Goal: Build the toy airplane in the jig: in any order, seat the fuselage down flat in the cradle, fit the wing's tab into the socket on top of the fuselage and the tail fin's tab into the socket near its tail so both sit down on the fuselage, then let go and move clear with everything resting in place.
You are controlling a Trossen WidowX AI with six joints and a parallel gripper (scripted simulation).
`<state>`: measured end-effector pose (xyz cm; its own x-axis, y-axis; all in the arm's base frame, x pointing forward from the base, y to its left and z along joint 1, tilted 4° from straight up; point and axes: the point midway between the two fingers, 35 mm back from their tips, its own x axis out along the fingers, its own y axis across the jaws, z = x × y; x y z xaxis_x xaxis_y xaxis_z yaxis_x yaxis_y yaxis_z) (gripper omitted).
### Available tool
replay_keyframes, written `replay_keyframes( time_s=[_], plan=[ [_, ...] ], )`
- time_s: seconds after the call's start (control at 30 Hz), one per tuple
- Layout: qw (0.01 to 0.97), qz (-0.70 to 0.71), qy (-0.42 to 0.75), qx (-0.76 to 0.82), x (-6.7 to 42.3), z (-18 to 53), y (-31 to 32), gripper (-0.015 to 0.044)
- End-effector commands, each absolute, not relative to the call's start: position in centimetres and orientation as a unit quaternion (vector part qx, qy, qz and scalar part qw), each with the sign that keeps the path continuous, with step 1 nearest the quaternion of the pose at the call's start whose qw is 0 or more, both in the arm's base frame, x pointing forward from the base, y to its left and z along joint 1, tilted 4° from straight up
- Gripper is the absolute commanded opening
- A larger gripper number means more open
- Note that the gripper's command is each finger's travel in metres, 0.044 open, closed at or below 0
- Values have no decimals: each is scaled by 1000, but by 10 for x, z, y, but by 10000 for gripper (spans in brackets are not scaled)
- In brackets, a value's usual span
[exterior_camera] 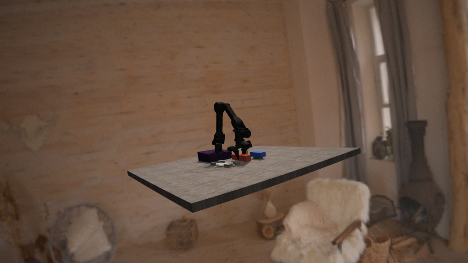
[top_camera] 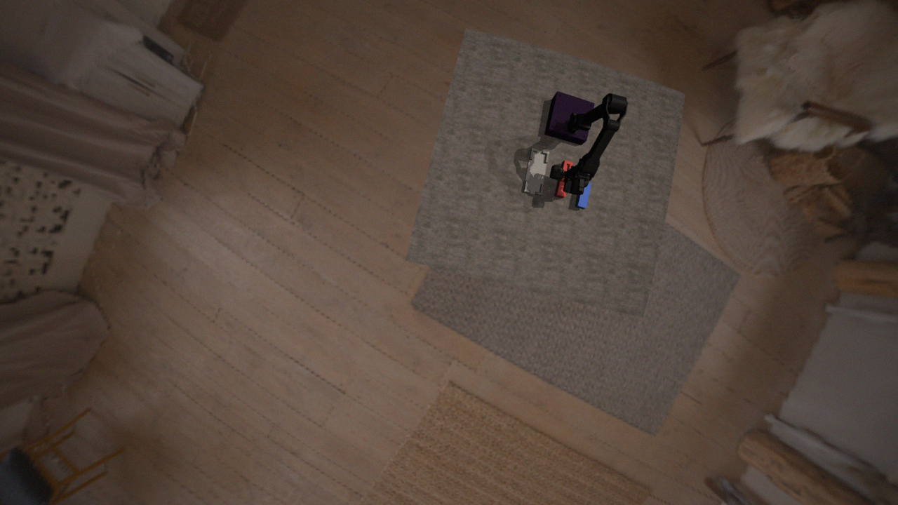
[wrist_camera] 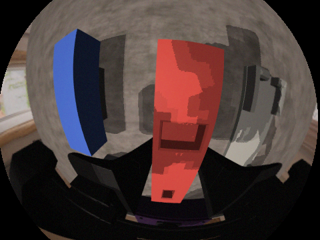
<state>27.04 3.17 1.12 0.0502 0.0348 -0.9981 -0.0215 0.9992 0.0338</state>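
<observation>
- While the arm bends down over the table (exterior_camera: 294, 163), the gripper (wrist_camera: 175, 169) pinches the red fuselage (wrist_camera: 184, 107), one finger on each long side.
- Seen from the wrist, the fuselage runs straight ahead from between the fingers, lying flat on the grey top, with a large rectangular socket mid-body and a small square socket close to the gripper.
- To the gripper's left, apart from the fuselage, lies the blue wing (wrist_camera: 73, 93), roughly parallel to it.
- To the gripper's right, past the far finger, sits the pale jig (wrist_camera: 258, 111); its cradle shows only partly in the wrist view.
- From the top, the fuselage (top_camera: 563, 179) lies between the jig (top_camera: 536, 170) and the wing (top_camera: 584, 196), with the gripper (top_camera: 572, 183) over it.
- From the side, the fuselage (exterior_camera: 242, 157) rests low on the table, the wing (exterior_camera: 257, 153) just beyond it and the jig (exterior_camera: 223, 163) nearer the camera.
- Behind the gripper stands the purple base block (top_camera: 565, 111) carrying the arm.
- A tail fin cannot be made out for certain in any view.
</observation>
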Motion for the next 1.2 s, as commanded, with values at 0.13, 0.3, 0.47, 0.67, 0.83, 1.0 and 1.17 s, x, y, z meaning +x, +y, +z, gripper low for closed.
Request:
replay_keyframes(
  time_s=[0.13,0.3,0.47,0.67,0.83,1.0,1.17],
  plan=[
    [736,21,677,7,279,42,32,0],
    [736,21,677,7,279,58,32,0],
    [736,21,677,7,278,73,31,0],
    [736,21,677,7,275,92,30,0],
    [736,21,677,7,271,107,29,0],
    [736,21,677,7,267,123,28,0],
    [735,21,677,7,264,130,28,0]
  ],
)
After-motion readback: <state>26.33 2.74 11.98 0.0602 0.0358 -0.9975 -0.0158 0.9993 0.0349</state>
